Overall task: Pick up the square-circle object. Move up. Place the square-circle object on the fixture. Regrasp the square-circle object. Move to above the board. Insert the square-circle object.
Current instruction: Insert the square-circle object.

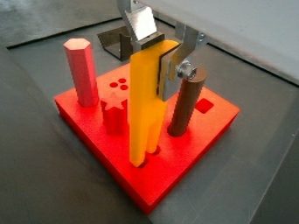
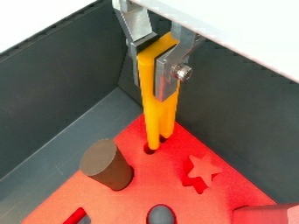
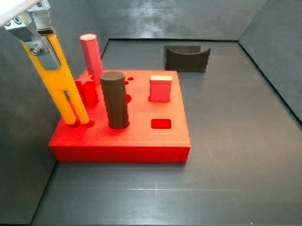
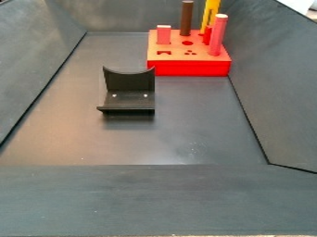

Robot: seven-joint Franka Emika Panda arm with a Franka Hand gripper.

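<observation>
Under the tool sits the board (image 3: 124, 141), a big flat red block with shaped holes in its top. Some holes have pegs standing in them: a tall pink-red hexagonal peg (image 3: 90, 55) at the far corner and a dark cylinder (image 3: 113, 101) right beside the tool. A short red block (image 3: 161, 86) and a red star peg stand there too, and a square hole (image 3: 162, 124) is bare. Away from the tool and the board, the fixture (image 4: 126, 89) rests on the floor with nothing in its notch. The square-circle object (image 2: 156, 96), long and yellow, hangs straight up and down so it can slide into its hole. Its low end looks to be just above a hole at the board's edge, so the insert step seems still to be done. The tool (image 1: 159, 51) pinches the yellow piece near its top, one silver finger on each side, which keeps the low end free to go down.
</observation>
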